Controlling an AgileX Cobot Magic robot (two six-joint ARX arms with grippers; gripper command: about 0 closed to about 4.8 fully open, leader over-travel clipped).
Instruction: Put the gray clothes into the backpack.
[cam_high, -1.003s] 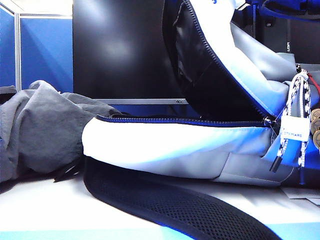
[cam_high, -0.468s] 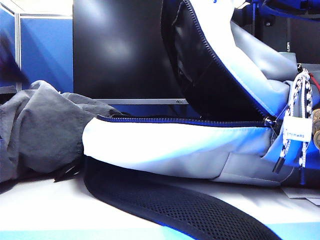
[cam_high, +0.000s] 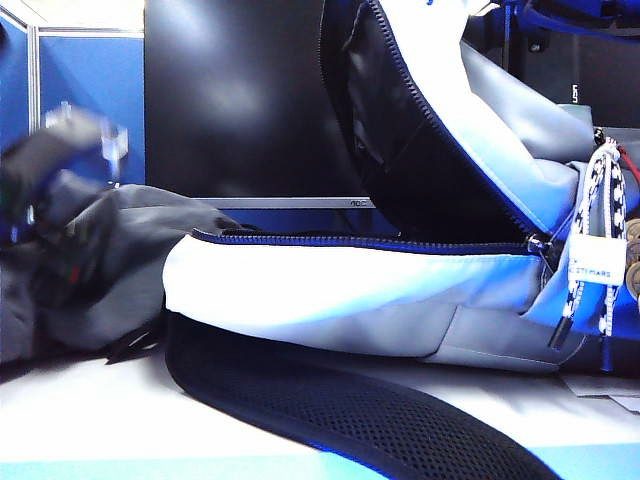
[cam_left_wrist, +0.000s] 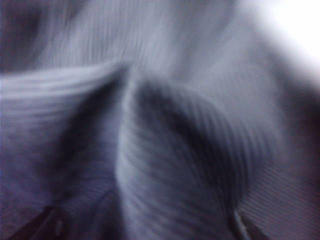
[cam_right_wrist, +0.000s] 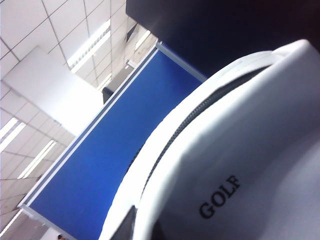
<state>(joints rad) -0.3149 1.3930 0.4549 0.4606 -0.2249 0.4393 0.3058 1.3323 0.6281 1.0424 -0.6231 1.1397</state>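
nearest to us a black mesh padded strap (cam_high: 360, 415) lies on the white table (cam_high: 90, 425), curving out from under the backpack (cam_high: 340, 295). the backpack lies on its side on the table, light gray-white, and its zipper (cam_high: 370, 243) runs along the top edge. the flap (cam_high: 450, 110) stands lifted, so we see the black lining (cam_high: 415, 165) inside. at the right end hangs a black-white braided cord tag (cam_high: 590, 250).

the gray clothes (cam_high: 130, 255) lie on the table at the left, just beside the backpack's end and outside it.

over the gray clothes we see the left gripper (cam_high: 60, 205), much blurred. in the left wrist view the knit fabric fills the picture, very close; only two finger tips (cam_left_wrist: 239, 227) show at the edge, set wide apart, with nothing clamped between them.

the right gripper shows only its finger tips, at the bottom edge of the right wrist view; its jaws are closed, and what it holds we cannot tell. its wrist camera shows the white backpack shell with the word "golf" (cam_right_wrist: 219, 196).

behind all stand a dark monitor (cam_high: 240, 100) and a blue partition (cam_high: 90, 100).
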